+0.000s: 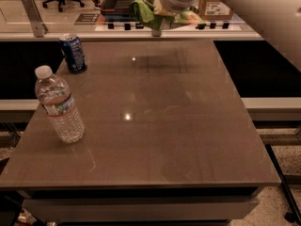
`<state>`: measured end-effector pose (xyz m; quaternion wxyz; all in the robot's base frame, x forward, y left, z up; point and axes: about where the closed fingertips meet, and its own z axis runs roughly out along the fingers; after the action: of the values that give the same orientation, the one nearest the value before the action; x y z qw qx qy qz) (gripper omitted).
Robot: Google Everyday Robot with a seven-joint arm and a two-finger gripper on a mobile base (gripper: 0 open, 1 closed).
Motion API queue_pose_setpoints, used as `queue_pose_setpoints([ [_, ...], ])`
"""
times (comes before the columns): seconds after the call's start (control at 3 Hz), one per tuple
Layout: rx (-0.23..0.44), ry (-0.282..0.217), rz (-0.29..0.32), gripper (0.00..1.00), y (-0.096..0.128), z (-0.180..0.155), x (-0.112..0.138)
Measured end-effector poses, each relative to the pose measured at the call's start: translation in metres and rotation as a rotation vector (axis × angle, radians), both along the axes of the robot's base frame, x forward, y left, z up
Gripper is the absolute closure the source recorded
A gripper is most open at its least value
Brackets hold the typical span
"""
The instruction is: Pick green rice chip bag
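The green rice chip bag (146, 12) is crumpled and held in the air above the far edge of the brown table (155, 126). My gripper (159, 23) is shut on the bag, at the top middle of the camera view, with the white arm reaching in from the upper right. Part of the bag sticks out to the left of the gripper and a lighter part to the right. The bag is clear of the tabletop.
A blue soda can (73, 53) stands at the table's far left corner. A clear water bottle (59, 105) stands at the left edge, nearer me. A counter with a cardboard box (215, 7) lies behind the table.
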<state>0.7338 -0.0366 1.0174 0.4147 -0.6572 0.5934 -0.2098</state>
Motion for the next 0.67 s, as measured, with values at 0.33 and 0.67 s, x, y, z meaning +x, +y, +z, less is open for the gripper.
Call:
queue_pose_setpoints([
  [0.33, -0.035, -0.078, -0.021, 1.0, 0.001, 0.036, -0.013],
  [0.67, -0.062, -0.136, -0.039, 1.0, 0.001, 0.063, -0.022],
])
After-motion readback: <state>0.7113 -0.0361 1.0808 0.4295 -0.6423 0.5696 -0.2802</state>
